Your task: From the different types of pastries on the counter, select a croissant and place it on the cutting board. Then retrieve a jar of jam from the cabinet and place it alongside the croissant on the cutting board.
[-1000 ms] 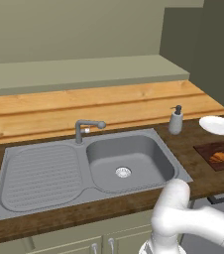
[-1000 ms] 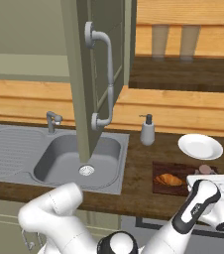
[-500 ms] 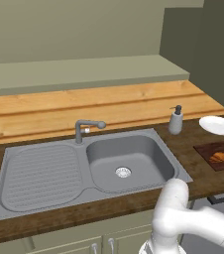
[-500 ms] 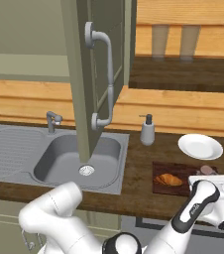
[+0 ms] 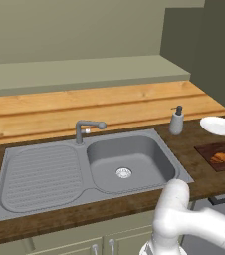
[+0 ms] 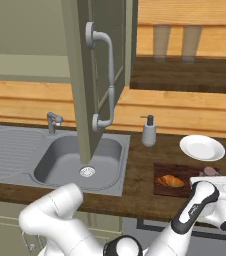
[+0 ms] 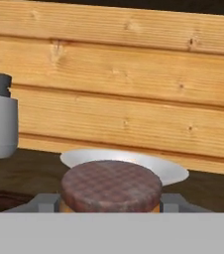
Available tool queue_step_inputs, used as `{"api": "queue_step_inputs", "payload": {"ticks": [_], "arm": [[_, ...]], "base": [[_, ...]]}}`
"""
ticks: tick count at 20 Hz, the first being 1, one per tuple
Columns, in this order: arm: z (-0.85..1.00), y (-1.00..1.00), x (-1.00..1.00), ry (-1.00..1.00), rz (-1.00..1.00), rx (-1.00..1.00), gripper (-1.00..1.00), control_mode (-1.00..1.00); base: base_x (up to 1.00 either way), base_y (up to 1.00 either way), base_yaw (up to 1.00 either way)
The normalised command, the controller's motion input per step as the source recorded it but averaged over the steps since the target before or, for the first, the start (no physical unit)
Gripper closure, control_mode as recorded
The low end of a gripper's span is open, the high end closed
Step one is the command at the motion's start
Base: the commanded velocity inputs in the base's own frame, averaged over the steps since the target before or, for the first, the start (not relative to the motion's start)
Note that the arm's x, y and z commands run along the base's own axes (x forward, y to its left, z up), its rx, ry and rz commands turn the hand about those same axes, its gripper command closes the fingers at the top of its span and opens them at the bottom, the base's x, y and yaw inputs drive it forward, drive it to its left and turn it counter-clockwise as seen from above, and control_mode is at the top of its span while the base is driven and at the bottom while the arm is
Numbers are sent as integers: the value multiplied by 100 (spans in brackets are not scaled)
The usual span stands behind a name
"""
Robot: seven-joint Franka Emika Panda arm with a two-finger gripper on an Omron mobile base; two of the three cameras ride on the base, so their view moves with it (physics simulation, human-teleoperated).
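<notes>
The claw (image 7: 111, 200) is clenched on the jar of jam (image 7: 111, 187): in the hand view its 2 grey fingertips (image 7: 45, 201) press against either side of the jar just under the mottled reddish-brown lid, which sits dead centre between them. In the right base view the claw (image 6: 224, 181) hangs low over the right part of the cutting board (image 6: 163, 169), with the pinkish lid of the jar (image 6: 210, 171) peeking just beyond it. To the claw's left on that board lies the croissant (image 6: 170, 181), so the first half of the task looks done and the jar is near its place beside it. Just past the claw stands the white plate (image 7: 169, 169), with the grey soap dispenser (image 7: 0, 124) further off to the left, against the wooden back wall (image 7: 134, 84). Further left again are the steel sink (image 6: 80, 156) set in the counter (image 6: 135, 200) and the open cabinet door (image 6: 85, 75) hanging over it. Compared with 1 second ago, very little has shifted: the claw and jar sit at almost the same spot over the board's right end, perhaps a touch lower, and the croissant, plate and dispenser have not moved. My reading is that the descent is nearly finished and what remains is setting the jar down and letting go.
</notes>
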Motion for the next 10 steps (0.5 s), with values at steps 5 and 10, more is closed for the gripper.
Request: {"api": "queue_step_inputs", "payload": {"ticks": [5, 10], "arm": [[13, 0, 0, 3, 0, 0, -100, -100], [49, -2, -10, 0, 0, 0, -100, -100]], "base": [[0, 0, 0], [0, 0, 0]]}}
